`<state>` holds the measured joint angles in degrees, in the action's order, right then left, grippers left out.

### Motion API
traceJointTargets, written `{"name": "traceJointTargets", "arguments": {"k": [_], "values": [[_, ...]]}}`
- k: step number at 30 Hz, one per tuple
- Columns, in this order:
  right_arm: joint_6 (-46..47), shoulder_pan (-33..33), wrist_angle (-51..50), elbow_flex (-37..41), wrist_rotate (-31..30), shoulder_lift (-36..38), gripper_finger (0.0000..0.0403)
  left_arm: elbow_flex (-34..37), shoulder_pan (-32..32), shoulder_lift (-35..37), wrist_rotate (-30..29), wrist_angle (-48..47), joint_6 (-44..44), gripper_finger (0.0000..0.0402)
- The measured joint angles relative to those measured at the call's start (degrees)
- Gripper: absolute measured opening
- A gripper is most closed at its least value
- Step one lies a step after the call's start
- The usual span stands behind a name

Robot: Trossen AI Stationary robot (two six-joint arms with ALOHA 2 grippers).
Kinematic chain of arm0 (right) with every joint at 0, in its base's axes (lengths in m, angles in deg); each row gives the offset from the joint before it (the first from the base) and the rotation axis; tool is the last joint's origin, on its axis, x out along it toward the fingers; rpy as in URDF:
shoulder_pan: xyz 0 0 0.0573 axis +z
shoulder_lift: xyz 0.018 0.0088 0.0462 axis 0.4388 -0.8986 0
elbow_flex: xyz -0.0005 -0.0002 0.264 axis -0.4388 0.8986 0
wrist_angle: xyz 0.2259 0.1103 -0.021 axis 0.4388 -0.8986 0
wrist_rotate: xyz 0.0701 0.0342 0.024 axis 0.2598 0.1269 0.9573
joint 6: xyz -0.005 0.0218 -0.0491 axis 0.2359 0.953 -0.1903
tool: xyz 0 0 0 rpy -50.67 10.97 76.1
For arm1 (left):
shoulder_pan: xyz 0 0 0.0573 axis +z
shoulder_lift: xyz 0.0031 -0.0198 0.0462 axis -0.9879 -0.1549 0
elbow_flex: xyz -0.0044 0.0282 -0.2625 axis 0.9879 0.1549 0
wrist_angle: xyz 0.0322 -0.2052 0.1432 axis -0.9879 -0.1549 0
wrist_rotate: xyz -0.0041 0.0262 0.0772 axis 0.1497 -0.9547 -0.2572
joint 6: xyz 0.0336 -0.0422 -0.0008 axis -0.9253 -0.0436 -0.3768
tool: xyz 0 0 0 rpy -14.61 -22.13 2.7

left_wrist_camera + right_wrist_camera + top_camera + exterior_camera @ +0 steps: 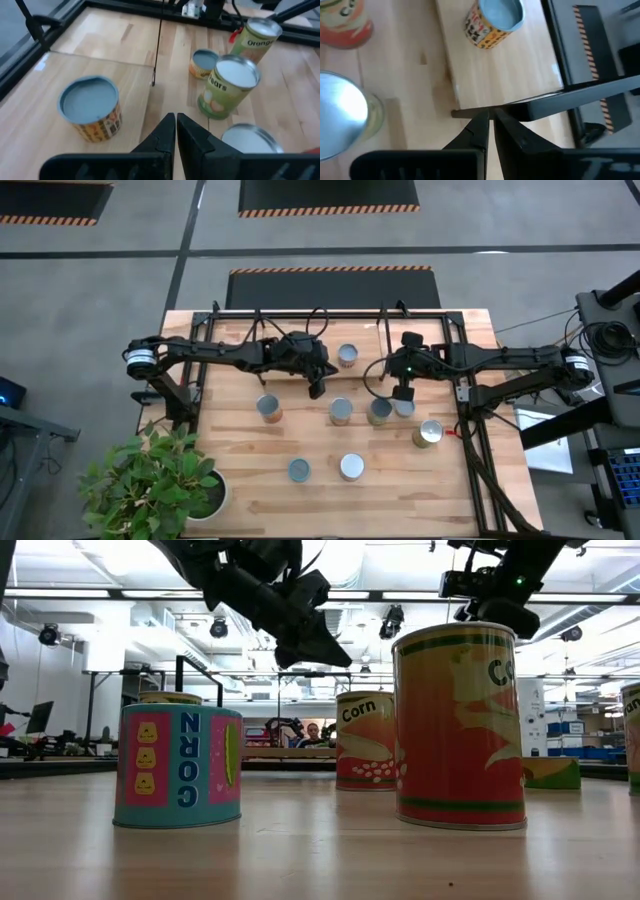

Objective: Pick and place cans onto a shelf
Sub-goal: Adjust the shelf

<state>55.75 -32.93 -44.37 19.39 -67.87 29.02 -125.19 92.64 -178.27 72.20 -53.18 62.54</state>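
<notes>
One blue-topped can (347,356) stands upright on the shelf's light board (340,330) at the far side; the left wrist view shows this can (90,112) too. Several more cans stand on the table: a green-labelled one (230,85), a blue-topped one (204,62), and two near the front (299,470) (351,467). My left gripper (316,388) (176,120) hangs shut and empty, above the table and just in front of the shelf. My right gripper (402,392) (489,117) is shut and empty, above the board's right end.
The shelf's thin black rods (157,45) and the black table frame (600,75) run close to both grippers. A potted plant (160,480) stands at the near left corner. A can (428,433) near the right frame looks tilted.
</notes>
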Motion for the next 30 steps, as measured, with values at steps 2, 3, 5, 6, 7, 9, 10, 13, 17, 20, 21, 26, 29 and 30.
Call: {"name": "traceJointTargets", "arguments": {"k": [2,3,5,6,7,9,10,13,17,20,21,26,29,30], "values": [[1.0,0.0,-0.3,0.0,1.3,0.0,0.0017,0.0,0.0,0.2,0.0,-1.5,0.1,0.0000],[1.4,0.2,-0.4,0.0,1.9,0.1,0.0017,0.0,0.0,0.4,0.0,-2.4,0.2,0.0000],[1.7,0.7,-0.3,0.0,2.5,0.1,0.0017,0.0,0.0,1.1,0.0,-5.2,0.7,0.0000],[1.7,1.1,-0.3,0.0,2.5,0.1,0.0017,0.0,0.0,2.0,0.0,-7.2,0.7,0.0000],[1.7,1.4,-0.3,0.0,2.5,0.1,0.0017,0.0,0.0,2.9,-0.2,-9.1,0.7,0.0000],[1.7,1.8,0.0,0.0,2.5,0.1,0.0017,-0.1,0.0,5.1,-1.5,-12.0,0.7,0.0000],[1.7,1.8,0.3,0.0,2.5,0.1,0.0017,-0.3,0.0,6.2,-2.2,-14.4,0.8,0.0000],[1.5,2.0,1.5,0.0,2.5,0.1,0.0017,-1.7,0.0,8.6,-4.5,-22.8,0.6,0.0000],[1.3,2.2,1.9,0.0,2.5,0.1,0.0017,-2.7,0.0,10.3,-7.7,-32.5,1.5,0.0000],[1.6,2.3,2.7,0.2,2.5,0.1,0.0017,-2.5,0.0,10.6,-8.2,-39.9,2.2,0.0000],[1.4,2.4,3.2,0.4,2.5,0.2,0.0017,-2.4,0.0,10.6,-9.0,-42.5,2.4,0.0000],[0.7,2.7,5.6,1.8,2.5,0.2,0.0018,-2.4,0.0,11.0,-17.0,-51.3,5.8,0.0000],[0.7,2.7,6.3,2.8,2.5,0.2,0.0018,-2.4,0.0,11.0,-18.2,-55.7,9.7,0.0000],[0.7,2.7,6.7,3.1,2.5,0.2,0.0018,-2.4,0.0,11.0,-18.2,-57.5,10.9,0.0000]]}}
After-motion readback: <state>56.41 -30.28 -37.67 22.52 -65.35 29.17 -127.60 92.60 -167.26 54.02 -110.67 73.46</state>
